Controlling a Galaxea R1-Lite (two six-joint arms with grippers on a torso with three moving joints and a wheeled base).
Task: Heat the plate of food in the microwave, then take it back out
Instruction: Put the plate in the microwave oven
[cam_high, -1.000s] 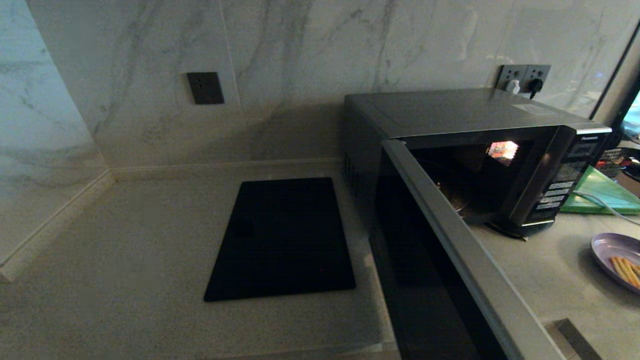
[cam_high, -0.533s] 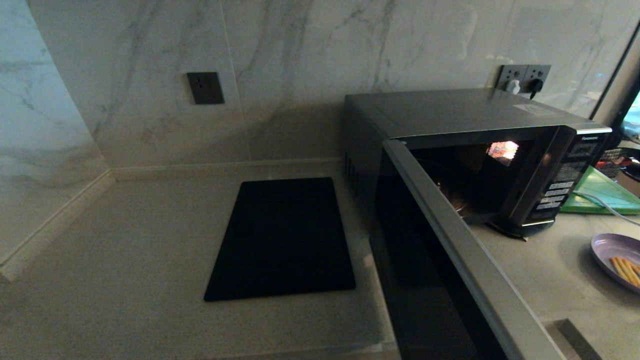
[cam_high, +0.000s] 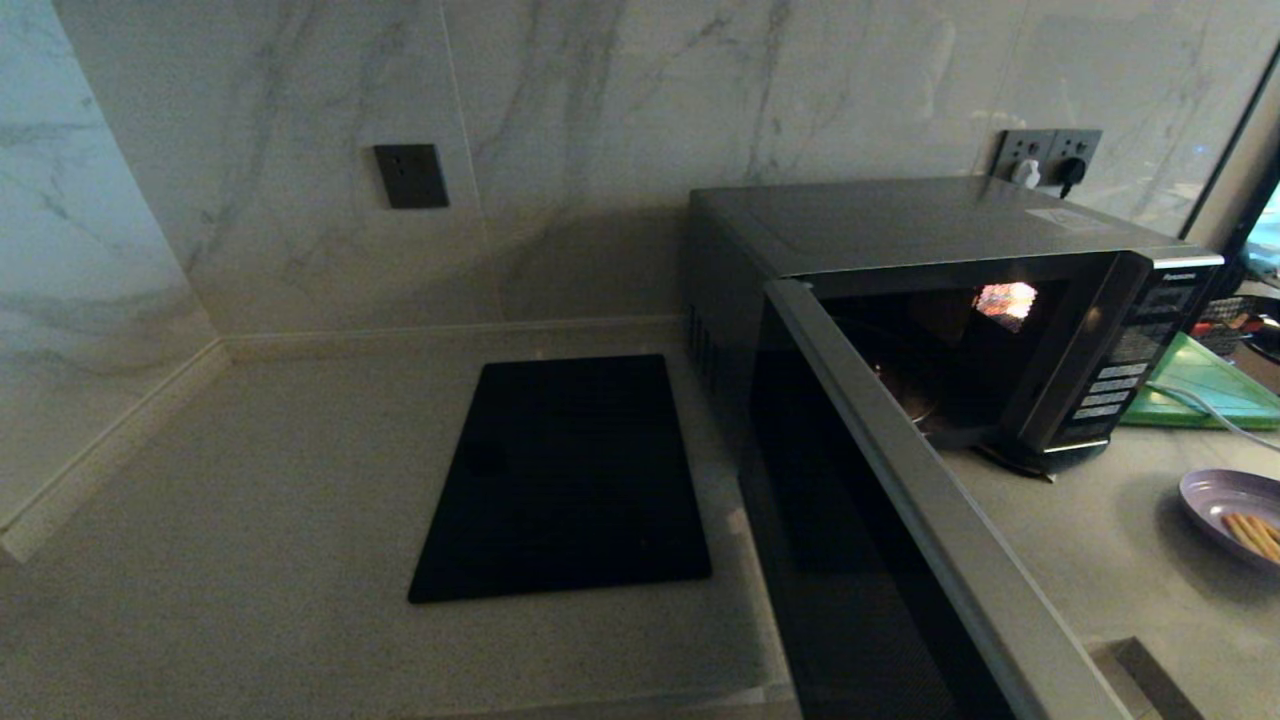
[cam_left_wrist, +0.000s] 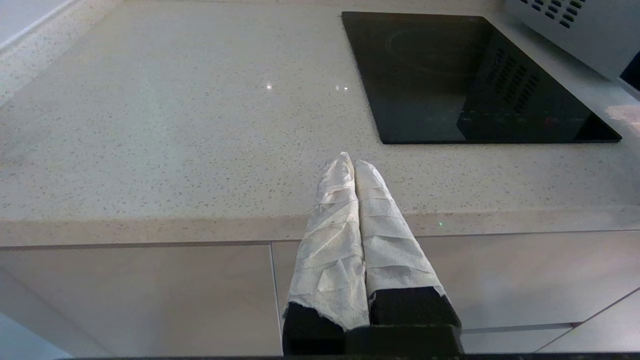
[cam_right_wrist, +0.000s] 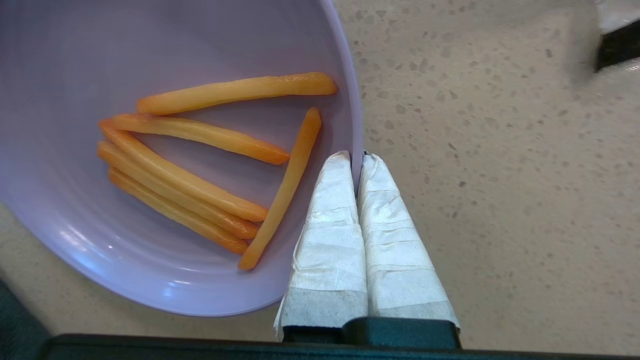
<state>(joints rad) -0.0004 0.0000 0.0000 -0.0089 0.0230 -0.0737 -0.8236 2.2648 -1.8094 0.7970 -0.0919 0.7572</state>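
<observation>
Right wrist view: right gripper (cam_right_wrist: 356, 156) is clamped on the rim of the plate of food (cam_right_wrist: 165, 75); microwave (cam_high: 930, 300), at 11 o'clock from it, has its door open.

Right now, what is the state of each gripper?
Left gripper: shut, holding nothing, near the counter edge.
Right gripper: shut on the rim of the plate of food.

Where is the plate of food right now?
In the head view the plate of food is at the far right edge, on the countertop right of the open microwave. The right claw is shut on its rim.
</observation>
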